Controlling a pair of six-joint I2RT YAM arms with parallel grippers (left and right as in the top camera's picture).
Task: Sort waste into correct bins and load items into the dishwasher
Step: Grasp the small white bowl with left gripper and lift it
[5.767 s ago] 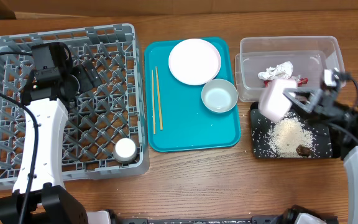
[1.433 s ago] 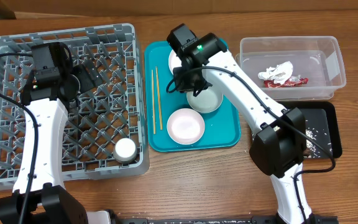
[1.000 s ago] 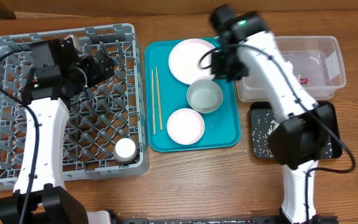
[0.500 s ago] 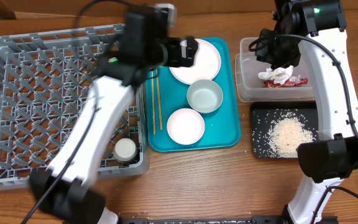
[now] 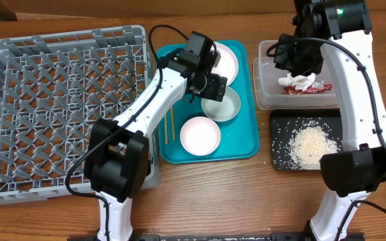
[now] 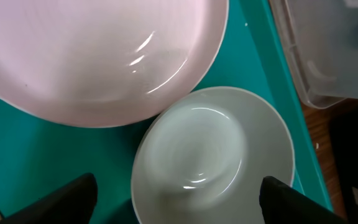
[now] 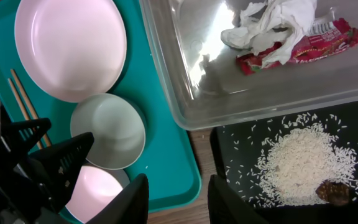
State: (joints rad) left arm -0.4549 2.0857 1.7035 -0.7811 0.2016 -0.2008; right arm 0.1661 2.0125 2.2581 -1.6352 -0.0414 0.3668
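Note:
My left gripper (image 6: 182,202) stands open low over the teal tray, its fingers (image 6: 73,199) on either side of a pale grey bowl (image 6: 213,155). The pale pink plate (image 6: 98,56) lies just beyond it. Overhead, that gripper (image 5: 213,87) partly hides the plate (image 5: 228,59) and bowl (image 5: 221,106). A second bowl (image 5: 200,134) sits nearer on the tray. The chopsticks (image 7: 23,99) lie at its left. My right gripper (image 7: 179,202) is open and empty, high above the clear tub (image 5: 354,53) holding the napkin (image 7: 269,25) and red wrapper (image 7: 297,46). Rice (image 5: 310,144) lies in the black tray (image 5: 350,120).
The grey dish rack (image 5: 66,107) fills the left of the table. The teal tray (image 5: 243,144) sits between it and the bins. A brown lump (image 7: 334,193) lies beside the rice. My left arm (image 5: 146,114) stretches across the rack's right edge.
My left gripper has come off the rack, crossed to the tray and dropped from over the plate toward the bowl. My right arm swung from the tray to above the tub.

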